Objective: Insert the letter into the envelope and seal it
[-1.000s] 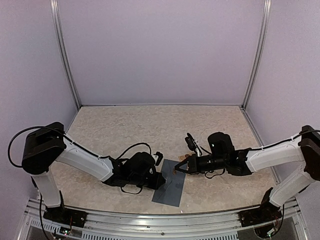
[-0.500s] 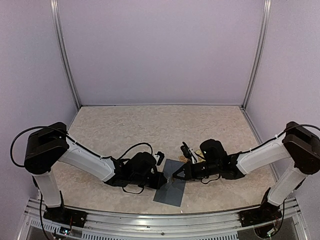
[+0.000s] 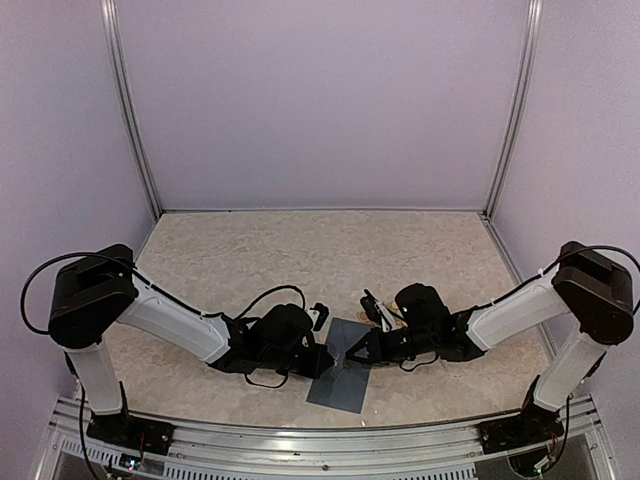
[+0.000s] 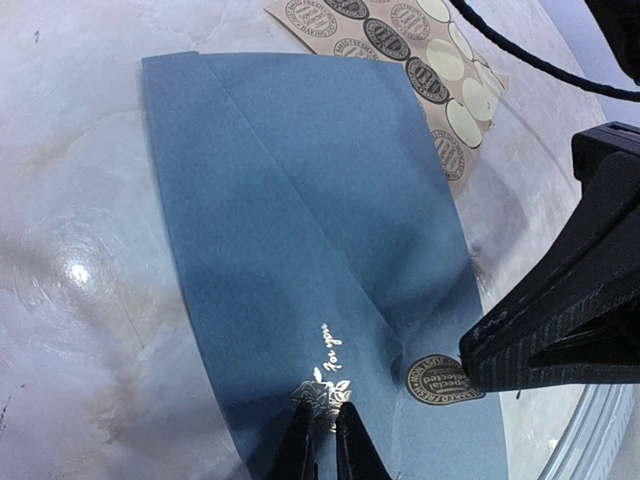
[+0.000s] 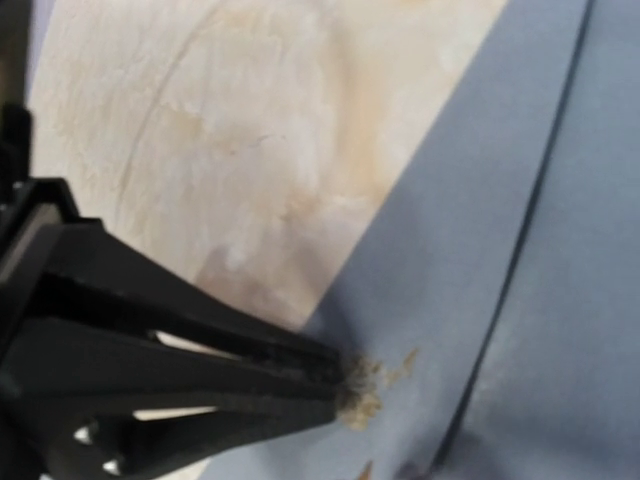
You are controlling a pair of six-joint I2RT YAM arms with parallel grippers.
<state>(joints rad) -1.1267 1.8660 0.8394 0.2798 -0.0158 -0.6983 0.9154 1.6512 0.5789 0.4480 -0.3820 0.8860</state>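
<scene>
Two grippers work at one spot. Right gripper [image 4: 468, 362], fingers pressed together, has swung down from sticker sheet [image 4: 440, 90], upper right, onto round dark sticker [image 4: 438, 381] at flap tip. Sealing looks under way. Left gripper [image 4: 322, 440], nearly closed, pins envelope [image 4: 300, 230], flat mid-frame. Gold script [image 4: 333, 352]: "For you". Sticker lettering partly readable.

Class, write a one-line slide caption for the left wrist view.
Shut right hand touches a round sticker on the blue envelope; the sticker sheet lies beyond.
</scene>
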